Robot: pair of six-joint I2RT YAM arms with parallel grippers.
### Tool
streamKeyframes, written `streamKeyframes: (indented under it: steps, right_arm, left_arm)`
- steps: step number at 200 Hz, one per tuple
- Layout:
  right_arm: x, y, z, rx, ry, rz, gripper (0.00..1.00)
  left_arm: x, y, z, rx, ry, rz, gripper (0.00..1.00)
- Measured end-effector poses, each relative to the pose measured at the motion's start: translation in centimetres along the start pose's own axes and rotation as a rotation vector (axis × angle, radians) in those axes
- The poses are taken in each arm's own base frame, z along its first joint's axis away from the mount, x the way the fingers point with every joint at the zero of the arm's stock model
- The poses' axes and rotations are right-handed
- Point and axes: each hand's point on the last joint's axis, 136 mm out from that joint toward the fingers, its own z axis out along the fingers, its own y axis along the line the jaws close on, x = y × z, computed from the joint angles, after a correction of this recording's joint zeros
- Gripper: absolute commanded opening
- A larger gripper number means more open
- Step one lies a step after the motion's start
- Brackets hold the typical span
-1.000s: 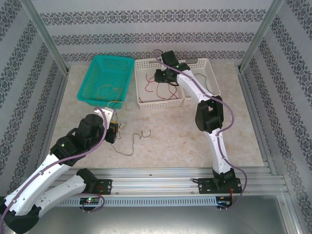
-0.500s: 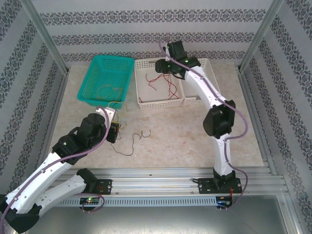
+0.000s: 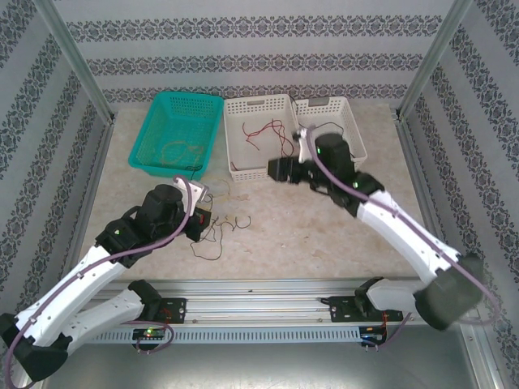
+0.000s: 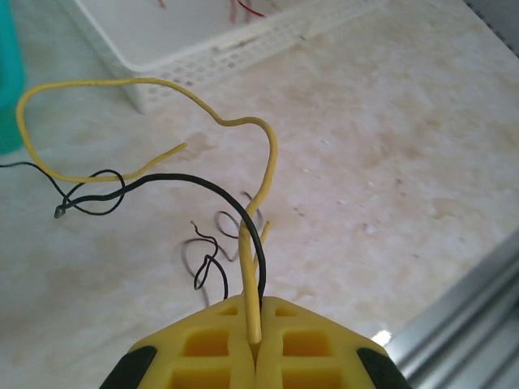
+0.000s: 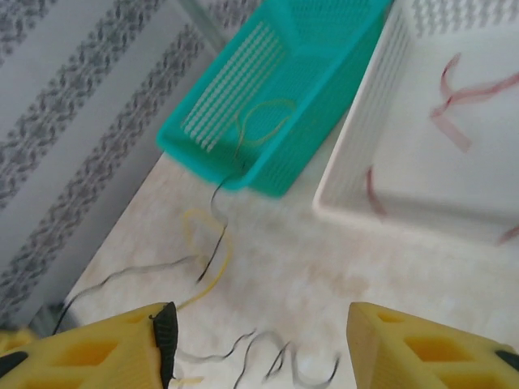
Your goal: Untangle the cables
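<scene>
Cables, one yellow cable (image 4: 272,154) and one black cable (image 4: 186,179), stand pinched in my left pincer (image 4: 255,324) above the counter (image 4: 389,162). Red cables (image 3: 261,130) lie in the white basket (image 3: 268,172). My right pincer (image 5: 255,332) gapes wide, empty, just before that basket

text: none legible | labels, brands: none legible | numbers, signs: none legible | wall (image 3: 259,32): ornament bands, no lettering
</scene>
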Motion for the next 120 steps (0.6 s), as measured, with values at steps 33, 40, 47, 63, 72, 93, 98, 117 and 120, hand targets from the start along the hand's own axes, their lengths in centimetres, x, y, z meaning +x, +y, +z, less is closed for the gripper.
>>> streamKeyframes:
  steps: [33,40,47,63,72,93,98,117,120]
  right_arm:
    - [7.2,-0.1,-1.6,-0.062,0.026,0.047,0.62]
    - [8.4,-0.1,-1.8,-0.076,0.028,0.055,0.62]
    - [9.3,0.0,-2.0,-0.088,0.029,0.06,0.62]
    - [10.7,0.2,-2.6,-0.121,0.016,0.071,0.64]
    - [11.3,0.2,-2.8,-0.138,0.005,0.075,0.64]
    - [12.6,0.2,-3.2,-0.172,-0.02,0.085,0.65]
    - [13.0,0.1,-3.2,-0.178,-0.023,0.085,0.65]
    - [14.2,0.4,-3.1,-0.199,-0.017,0.088,0.65]
    - [14.3,0.5,-3.1,-0.204,-0.016,0.085,0.65]
  left_arm:
    - [-1.1,-2.9,0.3,0.163,-0.017,-0.091,0.0]
    - [-1.6,-3.7,0.4,0.21,-0.035,-0.117,0.0]
    - [-2.0,-4.5,0.5,0.261,-0.054,-0.144,0.0]
    - [-2.4,-5.7,1.1,0.348,-0.07,-0.205,0.0]
    - [-2.5,-6.1,1.6,0.385,-0.069,-0.239,0.0]
    - [-2.8,-6.9,2.6,0.445,-0.07,-0.304,0.0]
    - [-2.9,-7.0,2.8,0.458,-0.07,-0.319,0.0]
    - [-3.3,-7.4,3.4,0.493,-0.076,-0.359,0.0]
    - [-3.4,-7.5,3.5,0.497,-0.077,-0.363,0.0]
